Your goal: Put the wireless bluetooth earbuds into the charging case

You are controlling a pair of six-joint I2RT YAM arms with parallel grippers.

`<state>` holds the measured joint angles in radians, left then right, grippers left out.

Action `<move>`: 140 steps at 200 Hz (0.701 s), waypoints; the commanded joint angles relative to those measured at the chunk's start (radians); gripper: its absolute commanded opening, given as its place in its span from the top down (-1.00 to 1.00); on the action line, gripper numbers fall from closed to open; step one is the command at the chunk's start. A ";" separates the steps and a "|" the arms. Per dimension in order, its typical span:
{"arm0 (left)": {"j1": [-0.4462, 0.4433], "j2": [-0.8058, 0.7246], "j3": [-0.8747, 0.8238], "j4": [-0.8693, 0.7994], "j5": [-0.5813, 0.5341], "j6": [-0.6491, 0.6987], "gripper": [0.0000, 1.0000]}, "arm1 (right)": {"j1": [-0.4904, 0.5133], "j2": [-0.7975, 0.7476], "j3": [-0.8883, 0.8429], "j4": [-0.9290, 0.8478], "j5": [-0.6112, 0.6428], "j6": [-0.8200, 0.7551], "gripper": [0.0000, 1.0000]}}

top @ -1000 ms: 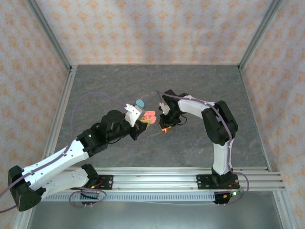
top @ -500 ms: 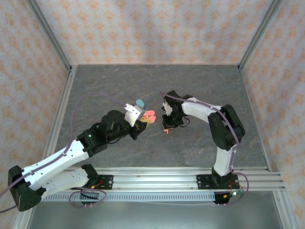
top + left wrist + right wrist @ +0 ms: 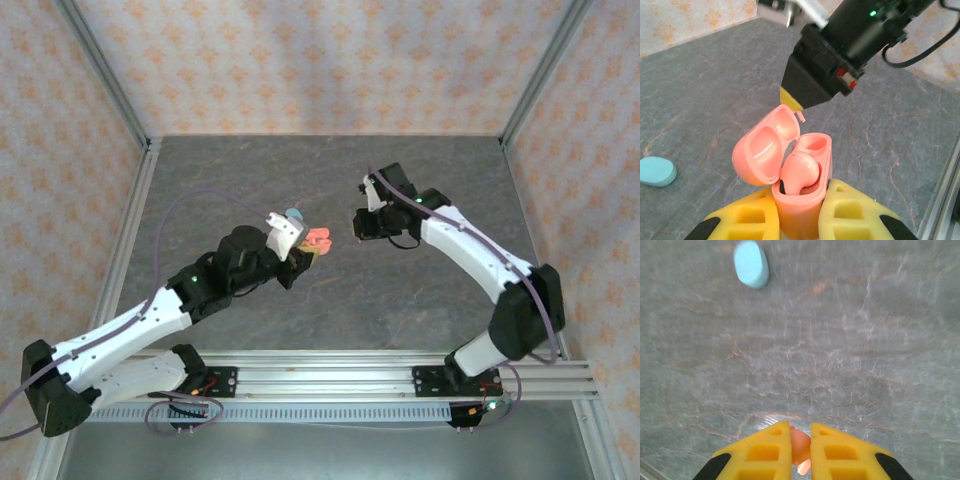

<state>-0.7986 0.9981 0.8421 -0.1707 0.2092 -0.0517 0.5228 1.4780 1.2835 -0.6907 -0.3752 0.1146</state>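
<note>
My left gripper is shut on the body of a salmon-pink charging case, held upright with its lid swung open to the left. One pink earbud sits in the near socket; the far socket is bare. From above, the case hangs over the table's middle at my left gripper. My right gripper is shut on a second pink earbud, held above the table. It hovers just right of the case, its yellow tip behind the lid.
A closed light-blue oval case lies on the grey stone-look table just behind my left gripper; it also lies far ahead in the right wrist view and at the left edge. Patterned walls and metal rails ring the table.
My right gripper has risen from the table surface and swung back and to the right with the pink earbud pinched in it. The left gripper has kept the open case almost still.
</note>
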 commanded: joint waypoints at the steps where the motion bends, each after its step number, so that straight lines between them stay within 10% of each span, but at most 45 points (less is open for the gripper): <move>1: -0.009 0.031 0.082 0.040 0.036 0.027 1.00 | 0.003 -0.115 0.038 0.017 0.075 0.015 0.74; 140: -0.008 0.146 0.212 0.100 0.096 0.019 1.00 | 0.043 -0.361 0.055 0.175 -0.077 0.059 0.73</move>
<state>-0.7986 1.1442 1.0058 -0.1192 0.2848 -0.0406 0.5503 1.1358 1.3281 -0.5770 -0.3733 0.1589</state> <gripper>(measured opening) 0.165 0.138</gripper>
